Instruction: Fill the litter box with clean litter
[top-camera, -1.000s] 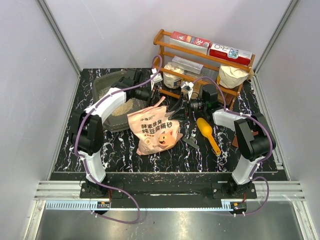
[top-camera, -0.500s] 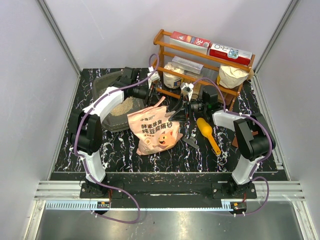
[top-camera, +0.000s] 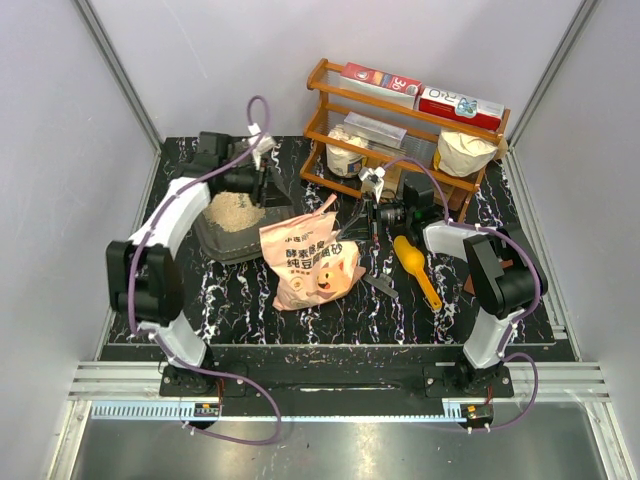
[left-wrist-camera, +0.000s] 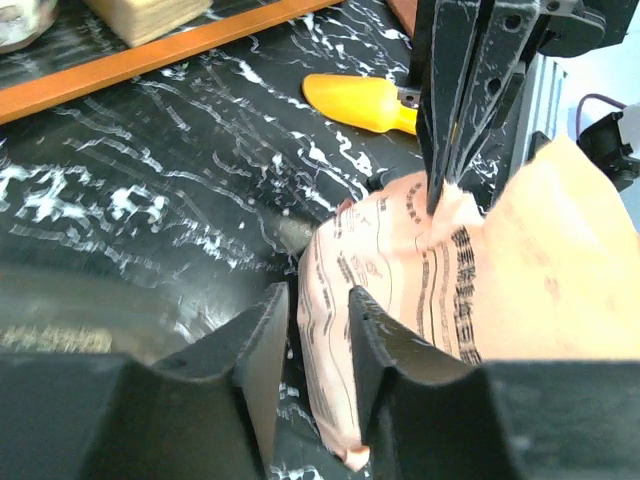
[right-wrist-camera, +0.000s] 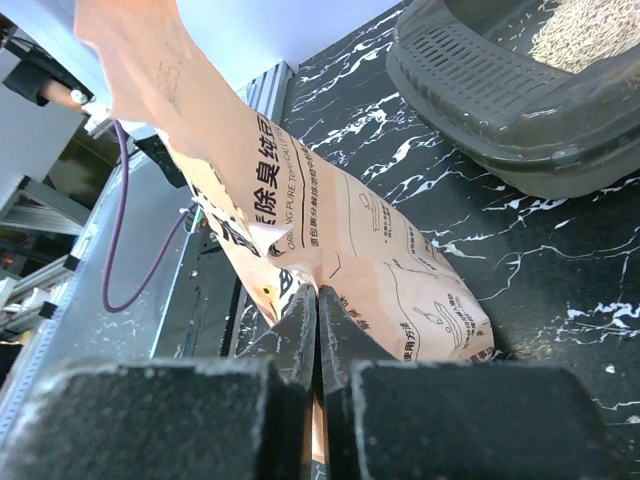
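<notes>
**A:** How full is the litter box (top-camera: 215, 243)?

**B:** Only partly. A pale heap of clean litter (top-camera: 232, 210) sits in it, below and just beside the left end effector (top-camera: 262, 182). The dark floor of the box shows around the heap, so I'd judge the filling begun, not finished.

**A:** And the pink bag (top-camera: 312, 262)?

**B:** It's standing on the desk (top-camera: 400, 310), just beside the box's rim. The right end effector (right-wrist-camera: 318, 295) has its fingers pressed together on a fold of the bag's upper edge. The bulk of the bag sags away below and ahead of those tips.

**A:** Is the left one holding anything?

**B:** No. Its fingers stand a little apart with nothing between them. The bag shows beyond the gap, clear of it.

**A:** What's left to do?

**B:** As I see it, the bag's mouth has to be raised over the box and more litter tipped out, then the heap levelled. The yellow scoop (top-camera: 415, 268) lies on the desk to the outer side of the right end effector, untouched.
</notes>
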